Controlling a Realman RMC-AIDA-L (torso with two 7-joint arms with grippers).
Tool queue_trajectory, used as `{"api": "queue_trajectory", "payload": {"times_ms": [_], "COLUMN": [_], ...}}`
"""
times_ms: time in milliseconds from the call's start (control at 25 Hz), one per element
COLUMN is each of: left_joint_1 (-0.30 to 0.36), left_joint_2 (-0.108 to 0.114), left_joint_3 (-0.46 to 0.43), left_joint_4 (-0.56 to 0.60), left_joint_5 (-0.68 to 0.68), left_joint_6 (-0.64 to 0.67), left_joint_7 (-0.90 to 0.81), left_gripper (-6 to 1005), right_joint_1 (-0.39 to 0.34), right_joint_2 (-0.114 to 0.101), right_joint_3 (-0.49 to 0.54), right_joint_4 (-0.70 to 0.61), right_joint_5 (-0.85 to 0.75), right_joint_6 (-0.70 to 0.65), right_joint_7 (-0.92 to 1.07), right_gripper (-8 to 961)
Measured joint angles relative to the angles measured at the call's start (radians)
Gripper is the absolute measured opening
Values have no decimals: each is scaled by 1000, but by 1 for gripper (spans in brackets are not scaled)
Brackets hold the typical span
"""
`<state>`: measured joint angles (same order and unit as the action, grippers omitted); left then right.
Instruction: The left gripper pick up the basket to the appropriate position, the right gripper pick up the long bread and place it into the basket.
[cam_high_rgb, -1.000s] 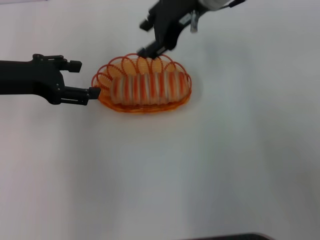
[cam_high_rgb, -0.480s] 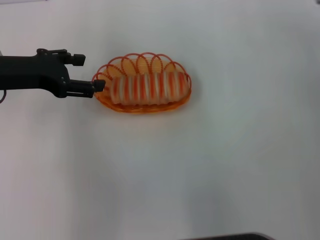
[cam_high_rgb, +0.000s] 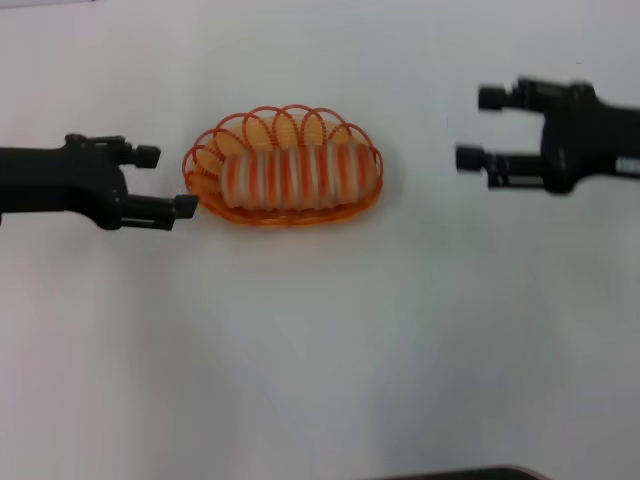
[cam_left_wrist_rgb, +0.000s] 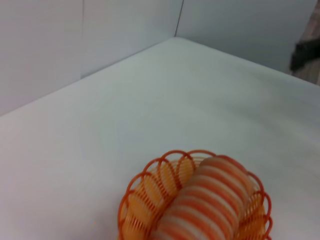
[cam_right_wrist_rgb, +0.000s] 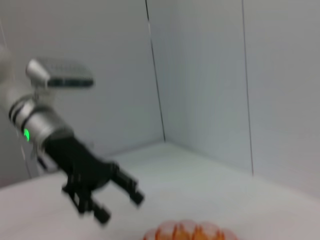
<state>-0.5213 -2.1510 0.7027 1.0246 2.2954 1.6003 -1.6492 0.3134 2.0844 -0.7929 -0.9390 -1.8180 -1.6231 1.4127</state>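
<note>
The orange wire basket rests on the white table with the striped long bread lying lengthwise inside it. My left gripper is just left of the basket's end, open and holding nothing, its nearer fingertip a little short of the rim. My right gripper hovers well to the right of the basket, open and empty. In the left wrist view the basket and the bread fill the lower edge. The right wrist view shows the left gripper beside the basket's rim.
The white table spreads out all around the basket. Pale walls meet in a corner behind the table. A dark edge shows at the bottom of the head view.
The right gripper left the basket's far rim, went out of view, and now hovers at the right. The left gripper backed slightly away from the rim. Basket and bread stayed put.
</note>
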Motion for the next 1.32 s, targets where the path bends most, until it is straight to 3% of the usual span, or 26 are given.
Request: {"api": "queue_trajectory", "payload": {"times_ms": [240, 600, 1320], "left_joint_1": [13, 9, 4], "left_joint_2": [5, 3, 11], "left_joint_3": [0, 24, 24], "left_joint_4": [0, -2, -48], "left_joint_5": [9, 15, 43], "left_joint_6": [0, 5, -42], "left_joint_7": [2, -1, 2], "left_gripper": [883, 883, 885], "right_joint_1": [-57, -36, -18], "right_joint_2": [-9, 0, 0], "right_joint_3": [23, 33, 35], "right_joint_4": [0, 16, 32], "right_joint_5": [-80, -220, -221], "right_joint_6": [-27, -16, 24], "right_joint_7": [-69, -118, -122], "right_gripper": [868, 946, 946]}}
